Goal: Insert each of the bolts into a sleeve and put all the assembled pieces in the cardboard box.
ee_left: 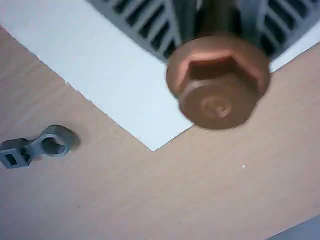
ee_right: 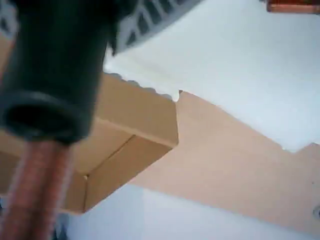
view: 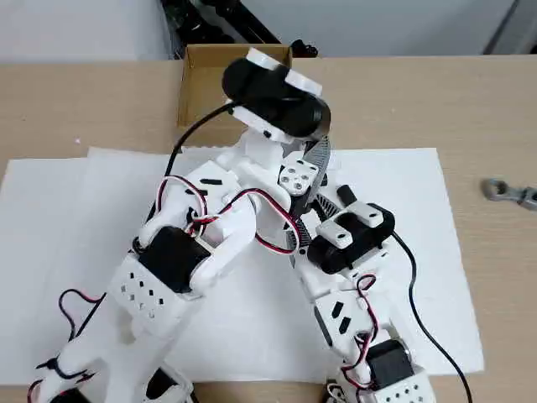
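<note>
The copper-coloured hex-head metal bolt [ee_left: 217,82] hangs in the air with its head toward the left wrist camera. Its shank runs up between the ribbed grey fingers of the left gripper [ee_left: 216,17], which is closed narrowly on it. Close by, where the two arms cross in the high view, the right gripper [ee_right: 70,25] appears clamped on a black cylindrical sleeve [ee_right: 52,85]. A copper threaded shank [ee_right: 37,190] sticks out of the sleeve's end, but I cannot tell whether it belongs to the same bolt. Both are held above the white paper sheet [view: 101,218], near the open brown cardboard box [view: 197,84] at the far side of the light wooden table [view: 84,101]. I judge one bolt-and-sleeve pair to be joined or nearly so, and it has yet to go into the box. An arm covers part of the box, so its contents and the number of pieces left cannot be judged. The left wrist view supplies the bolt's head and a small grey metal link with a ring end [ee_left: 37,147], lying on bare wood just off the paper's corner. The right wrist view supplies the sleeve, the box's outer corner and a copper sliver [ee_right: 292,6] too small to identify. The high view supplies the overall layout.
</note>
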Robot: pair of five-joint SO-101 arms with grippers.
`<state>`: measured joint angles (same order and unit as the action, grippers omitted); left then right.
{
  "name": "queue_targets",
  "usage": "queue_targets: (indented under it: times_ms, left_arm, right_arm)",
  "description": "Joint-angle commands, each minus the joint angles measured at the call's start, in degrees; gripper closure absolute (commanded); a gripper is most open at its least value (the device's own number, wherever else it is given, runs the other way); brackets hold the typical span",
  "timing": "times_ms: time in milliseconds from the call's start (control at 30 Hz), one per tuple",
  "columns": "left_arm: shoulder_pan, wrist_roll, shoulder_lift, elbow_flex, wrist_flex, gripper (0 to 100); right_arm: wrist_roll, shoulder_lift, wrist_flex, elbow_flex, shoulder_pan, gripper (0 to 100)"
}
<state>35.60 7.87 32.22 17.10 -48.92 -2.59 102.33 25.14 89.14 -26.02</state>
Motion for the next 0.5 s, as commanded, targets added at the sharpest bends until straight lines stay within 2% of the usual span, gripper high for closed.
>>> queue_targets:
  times_ms: [0, 467]
  left_arm:
    - [-0.18, -0.44, 1.76, 0.13, 1.32, 100]
    - [0.26, 2.37, 2.2, -0.13, 0.97, 100]
  right_arm:
    - [0.62, 0.92, 0.04, -2.02, -0.22, 99.5]
    - [0.62, 0.92, 0.04, -1.85, -0.22, 99.5]
